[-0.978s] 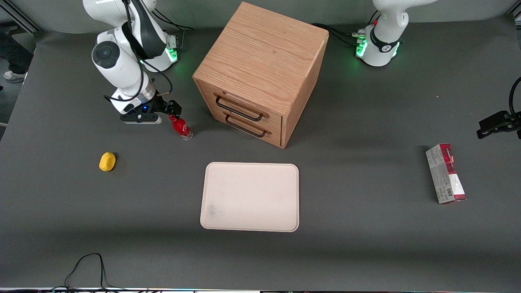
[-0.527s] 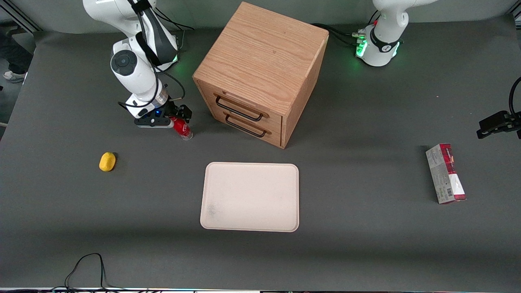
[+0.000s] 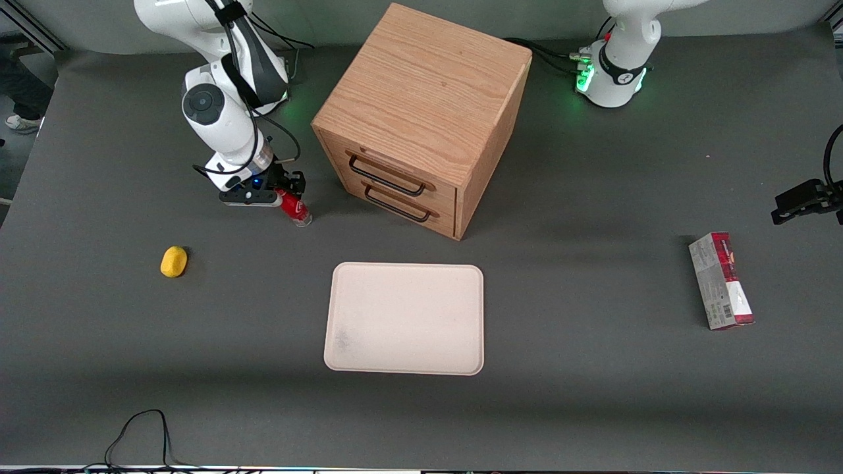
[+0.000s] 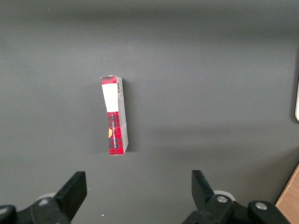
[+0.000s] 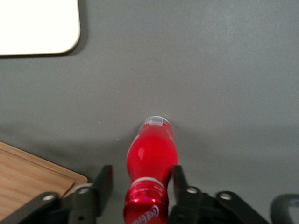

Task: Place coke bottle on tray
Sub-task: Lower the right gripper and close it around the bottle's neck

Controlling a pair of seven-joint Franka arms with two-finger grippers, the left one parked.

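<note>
Front view: gripper (image 3: pixel 290 195) has moved in since 1 s ago, jaws now open astride bottle (image 3: pixel 296 209) neck, not clenched. Bottle upright nr table's working-arm end; tray (image 3: pixel 405 318) mid-table w/ nothing on it. Grasp looks next.

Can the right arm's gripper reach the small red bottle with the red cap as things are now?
Probably yes. The gripper is open, a finger on either side of the small red bottle, which stands on the grey table with nothing between. One finger seems to touch it.
</note>
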